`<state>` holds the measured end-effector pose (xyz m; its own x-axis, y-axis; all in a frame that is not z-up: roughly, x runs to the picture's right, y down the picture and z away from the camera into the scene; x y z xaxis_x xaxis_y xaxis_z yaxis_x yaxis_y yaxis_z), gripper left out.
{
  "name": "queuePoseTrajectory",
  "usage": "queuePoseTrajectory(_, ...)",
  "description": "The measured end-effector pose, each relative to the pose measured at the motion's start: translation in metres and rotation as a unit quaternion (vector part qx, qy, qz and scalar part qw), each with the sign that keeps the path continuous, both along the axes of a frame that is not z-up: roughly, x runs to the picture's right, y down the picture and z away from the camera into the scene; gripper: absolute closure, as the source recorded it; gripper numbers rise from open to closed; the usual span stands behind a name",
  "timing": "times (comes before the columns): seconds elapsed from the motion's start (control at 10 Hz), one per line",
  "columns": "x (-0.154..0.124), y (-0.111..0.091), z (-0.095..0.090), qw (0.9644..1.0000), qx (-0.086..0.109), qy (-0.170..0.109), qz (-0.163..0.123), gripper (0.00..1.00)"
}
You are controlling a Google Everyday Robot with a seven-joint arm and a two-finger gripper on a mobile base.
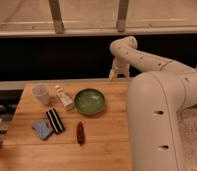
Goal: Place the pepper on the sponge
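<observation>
Wooden table (pixel 27 152), dark wall and window rail behind.
- Pepper (pixel 80 133): dark red, lying flat on table near front centre, untouched.
- Sponge (pixel 42 129): blue-grey, left of pepper, apart from it.
- Black striped block (pixel 55 120): just beside sponge, toward the pepper.
- Green bowl (pixel 89 101): behind pepper, only plain green interior visible.
- White bottle (pixel 65 97): lying left of bowl.
- White cup (pixel 41 93): upright, far left, contents indiscernible.
- Gripper (pixel 115 75): at table's far edge, pointing down, fingers spread wide, holding nothing.

Cream-white rounded arm (pixel 157 115), dotted with small dark holes, pale hand (pixel 114 75) at tip.
</observation>
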<state>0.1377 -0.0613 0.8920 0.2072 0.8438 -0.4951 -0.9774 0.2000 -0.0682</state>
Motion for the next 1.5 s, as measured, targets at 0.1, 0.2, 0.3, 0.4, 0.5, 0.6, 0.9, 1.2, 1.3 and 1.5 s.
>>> queuePoseTrajectory(0.1,-0.013,0.005,-0.003,0.9999,-0.002,-0.009,-0.008,0.37)
queuePoseTrajectory(0.2,-0.033,0.016,-0.009,0.9995,-0.005,-0.026,-0.018,0.37)
queuePoseTrajectory(0.3,-0.047,0.027,-0.016,0.9989,-0.009,-0.039,-0.023,0.37)
queuePoseTrajectory(0.4,-0.063,0.039,-0.026,0.9982,-0.012,-0.052,-0.029,0.37)
queuePoseTrajectory(0.5,-0.089,0.056,-0.04,0.9966,-0.017,-0.072,-0.035,0.37)
queuePoseTrajectory(0.6,-0.105,0.069,-0.053,0.9953,-0.021,-0.087,-0.038,0.37)
queuePoseTrajectory(0.9,-0.143,0.108,-0.091,0.9905,-0.036,-0.124,-0.048,0.37)
queuePoseTrajectory(1.2,-0.159,0.122,-0.102,0.9876,-0.044,-0.138,-0.061,0.37)
queuePoseTrajectory(1.3,-0.156,0.121,-0.102,0.9879,-0.044,-0.136,-0.06,0.37)
queuePoseTrajectory(1.5,-0.159,0.122,-0.1,0.987,-0.046,-0.137,-0.069,0.37)
